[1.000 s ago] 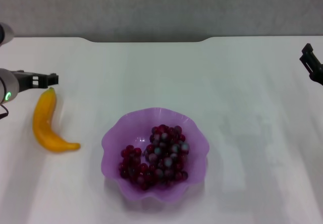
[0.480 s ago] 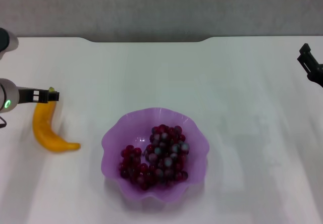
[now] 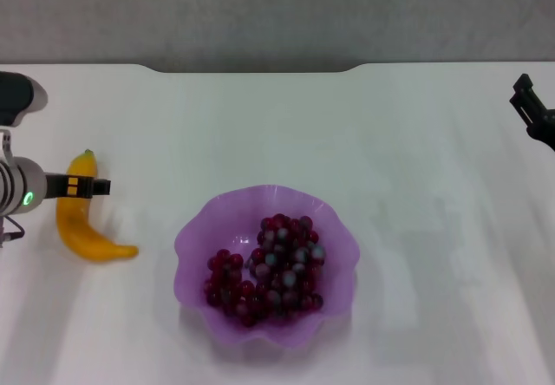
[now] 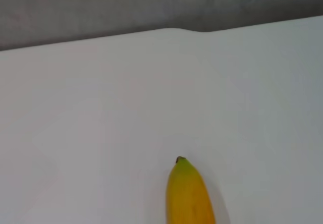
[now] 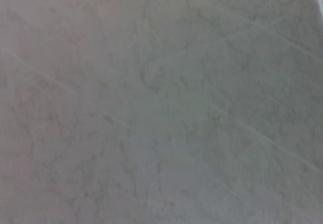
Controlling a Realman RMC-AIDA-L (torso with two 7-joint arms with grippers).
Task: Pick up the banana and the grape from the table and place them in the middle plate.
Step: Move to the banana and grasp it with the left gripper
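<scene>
At the far left of the table [image 3: 434, 142], in the head view, we see our left gripper [image 3: 85, 185] reaching across the upper part of the banana [image 3: 80, 220], its dark tip with orange marks lying over the yellow skin; we cannot tell whether its jaws are apart or together. The banana lies flat on the white top, its green stem end pointing away from us, well left of the plate [image 3: 192, 244]. Our left wrist view shows only that stem end [image 4: 187, 193] on bare table. At the centre, the grapes [image 3: 267, 270] sit inside the purple plate. At the far right edge our right gripper [image 3: 536, 112] hangs parked, well apart from everything; its jaws cannot be made out.
</scene>
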